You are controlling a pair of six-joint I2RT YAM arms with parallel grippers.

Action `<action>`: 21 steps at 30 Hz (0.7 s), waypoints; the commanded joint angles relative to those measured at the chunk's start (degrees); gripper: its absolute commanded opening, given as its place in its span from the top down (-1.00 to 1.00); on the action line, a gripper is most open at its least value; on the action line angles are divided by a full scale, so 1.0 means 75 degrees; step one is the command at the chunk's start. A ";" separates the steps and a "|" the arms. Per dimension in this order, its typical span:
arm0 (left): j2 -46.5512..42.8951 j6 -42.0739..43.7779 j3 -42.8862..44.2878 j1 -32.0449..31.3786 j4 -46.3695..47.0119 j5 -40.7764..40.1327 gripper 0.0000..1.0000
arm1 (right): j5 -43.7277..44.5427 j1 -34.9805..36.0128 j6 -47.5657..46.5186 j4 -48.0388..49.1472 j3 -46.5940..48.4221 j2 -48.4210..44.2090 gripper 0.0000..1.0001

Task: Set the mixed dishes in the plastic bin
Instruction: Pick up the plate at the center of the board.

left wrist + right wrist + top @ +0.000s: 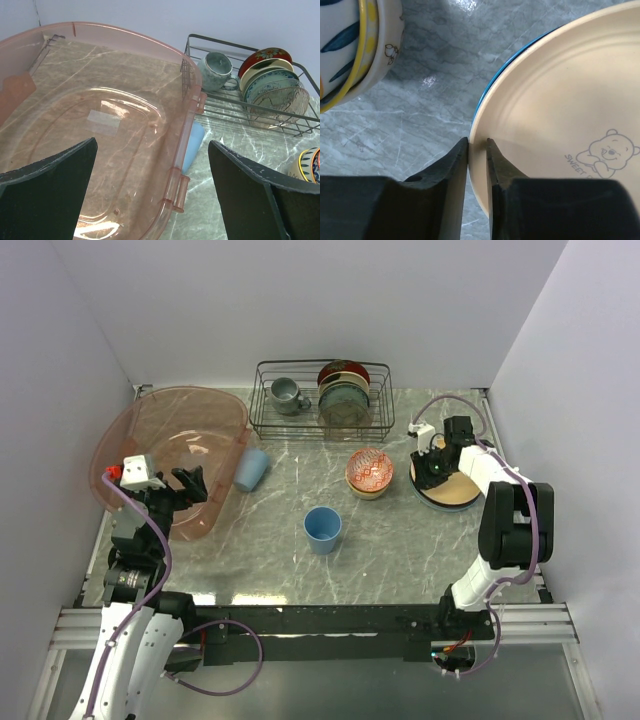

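Observation:
The pinkish translucent plastic bin stands at the left with nothing in it. My left gripper hangs wide open over its near right side, holding nothing, with the bin's rim below the fingers. A cream-yellow plate with a bear drawing lies at the right. My right gripper is shut on its left rim, one finger outside and one on the inner face. A red-patterned bowl sits left of the plate. One light-blue cup lies against the bin. Another stands upright mid-table.
A black wire rack at the back holds a grey mug and upright plates. White walls close in the table on three sides. The bowl stands close to the left of my right fingers.

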 commanded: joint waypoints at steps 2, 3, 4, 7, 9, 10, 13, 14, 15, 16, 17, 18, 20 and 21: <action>-0.0125 0.0093 0.0006 -0.0009 0.0356 0.0029 -0.99 | -0.0211 0.0012 0.0194 -0.0182 0.0146 -0.0323 0.63; -0.0137 0.0093 0.0006 -0.0009 0.0356 0.0017 -0.99 | -0.0211 0.0011 0.0194 -0.0205 0.0157 -0.0346 0.63; -0.0137 0.0093 0.0006 -0.0009 0.0356 0.0017 -0.99 | -0.0223 0.0011 0.0194 -0.0194 0.0169 -0.0393 0.64; -0.0114 0.0093 0.0006 -0.0009 0.0368 0.0029 -0.99 | -0.0281 0.0011 0.0206 -0.0264 0.0192 -0.0429 0.64; -0.0125 0.0093 -0.0006 -0.0009 0.0356 0.0029 -0.99 | -0.0375 0.0000 0.0206 -0.0346 0.0228 -0.0417 0.63; -0.0125 0.0093 -0.0006 -0.0009 0.0356 0.0029 -0.99 | -0.0410 0.0011 0.0206 -0.0381 0.0251 -0.0405 0.63; -0.0125 0.0093 -0.0006 -0.0009 0.0356 0.0017 -0.99 | -0.0527 0.0011 0.0229 -0.0428 0.0239 -0.0382 0.64; -0.0125 0.0093 -0.0006 -0.0009 0.0368 0.0017 -0.99 | -0.0562 0.0000 0.0217 -0.0463 0.0251 -0.0382 0.63; -0.0114 0.0093 -0.0006 -0.0009 0.0356 0.0017 -0.99 | -0.0609 0.0000 0.0240 -0.0521 0.0263 -0.0347 0.63; -0.0114 0.0093 -0.0006 -0.0009 0.0356 0.0017 -0.99 | -0.0644 -0.0012 0.0194 -0.0580 0.0321 -0.0277 0.61; -0.0102 0.0093 -0.0006 -0.0009 0.0356 0.0017 -0.99 | -0.0656 -0.0012 0.0194 -0.0662 0.0356 -0.0242 0.59; -0.0114 0.0104 -0.0006 -0.0009 0.0356 0.0017 -0.99 | -0.0679 -0.0024 0.0182 -0.0697 0.0368 -0.0206 0.58; -0.0114 0.0093 -0.0006 -0.0009 0.0368 0.0017 -0.99 | -0.0703 -0.0059 0.0171 -0.0756 0.0415 -0.0113 0.55; -0.0125 0.0093 -0.0006 -0.0009 0.0356 0.0017 -0.99 | -0.0738 -0.0059 0.0159 -0.0779 0.0427 -0.0077 0.55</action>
